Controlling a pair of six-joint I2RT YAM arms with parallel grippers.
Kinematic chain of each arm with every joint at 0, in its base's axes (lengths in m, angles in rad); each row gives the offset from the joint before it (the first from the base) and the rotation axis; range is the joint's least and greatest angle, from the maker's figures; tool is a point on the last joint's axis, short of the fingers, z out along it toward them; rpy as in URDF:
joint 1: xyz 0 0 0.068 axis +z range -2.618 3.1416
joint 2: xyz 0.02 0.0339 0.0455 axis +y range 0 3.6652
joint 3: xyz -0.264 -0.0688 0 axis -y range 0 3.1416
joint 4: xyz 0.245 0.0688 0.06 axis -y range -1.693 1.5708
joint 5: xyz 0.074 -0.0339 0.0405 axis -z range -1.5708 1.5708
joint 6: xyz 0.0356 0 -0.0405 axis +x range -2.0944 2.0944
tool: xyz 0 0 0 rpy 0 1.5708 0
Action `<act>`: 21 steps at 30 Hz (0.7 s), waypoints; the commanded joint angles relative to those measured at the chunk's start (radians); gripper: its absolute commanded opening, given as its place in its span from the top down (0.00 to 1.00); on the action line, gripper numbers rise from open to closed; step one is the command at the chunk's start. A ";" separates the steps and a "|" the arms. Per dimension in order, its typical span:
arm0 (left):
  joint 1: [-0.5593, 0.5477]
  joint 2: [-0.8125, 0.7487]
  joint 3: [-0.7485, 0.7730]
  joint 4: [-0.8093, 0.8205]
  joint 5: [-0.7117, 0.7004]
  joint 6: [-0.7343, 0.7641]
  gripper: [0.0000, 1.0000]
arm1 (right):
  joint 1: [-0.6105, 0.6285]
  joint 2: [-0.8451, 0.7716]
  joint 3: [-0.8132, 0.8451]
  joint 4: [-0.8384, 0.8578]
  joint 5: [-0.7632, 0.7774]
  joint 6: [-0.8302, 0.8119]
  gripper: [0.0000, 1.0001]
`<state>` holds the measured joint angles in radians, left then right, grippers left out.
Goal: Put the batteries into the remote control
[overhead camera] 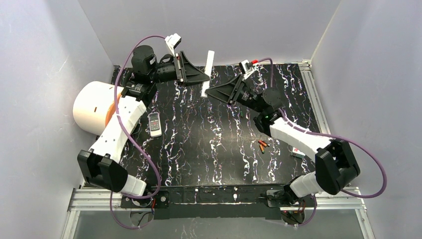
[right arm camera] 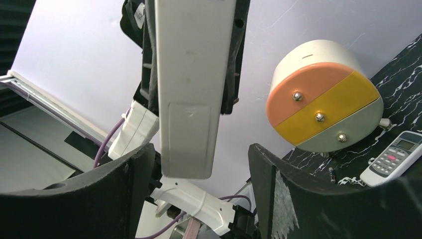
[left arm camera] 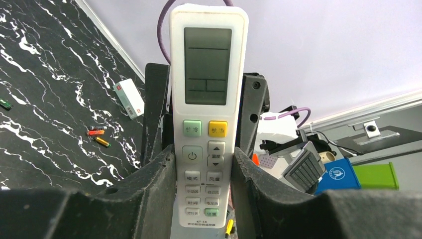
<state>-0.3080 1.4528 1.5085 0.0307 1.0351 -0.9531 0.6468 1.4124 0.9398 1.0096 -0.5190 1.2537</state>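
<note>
A long white remote control (left arm camera: 208, 99) with a screen and buttons is held level above the table's far side, and my left gripper (left arm camera: 205, 184) is shut on its lower button half. In the top view the remote control (overhead camera: 208, 64) hangs between my left gripper (overhead camera: 200, 74) and right gripper (overhead camera: 215, 89). The right wrist view shows its plain back with the battery cover (right arm camera: 189, 139) closed. My right gripper (right arm camera: 199, 172) is open around its bottom end, with a gap at each finger. The orange-red batteries (overhead camera: 262, 145) lie loose on the table by the right arm, also in the left wrist view (left arm camera: 97, 134).
A smaller remote (overhead camera: 155, 124) lies on the table's left side beside a big white cylinder (overhead camera: 94, 107) with an orange and yellow end face (right arm camera: 323, 94). A small white box (overhead camera: 298, 153) lies right of the batteries. Grey walls close in the dark marbled table (overhead camera: 209, 149).
</note>
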 commanded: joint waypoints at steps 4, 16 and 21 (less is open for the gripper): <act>-0.006 -0.099 -0.056 0.031 -0.052 0.023 1.00 | 0.043 0.044 0.091 0.016 0.004 0.006 0.36; -0.006 -0.171 -0.126 0.011 -0.160 0.094 0.30 | 0.056 0.024 0.141 -0.200 -0.075 -0.221 0.89; -0.005 -0.178 -0.042 -0.314 -0.342 0.316 0.11 | 0.060 -0.010 0.284 -0.843 -0.035 -0.740 0.90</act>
<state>-0.3099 1.3140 1.3884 -0.0360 0.8528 -0.8158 0.7006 1.4582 1.0901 0.6392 -0.5747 0.9501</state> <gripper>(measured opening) 0.867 0.479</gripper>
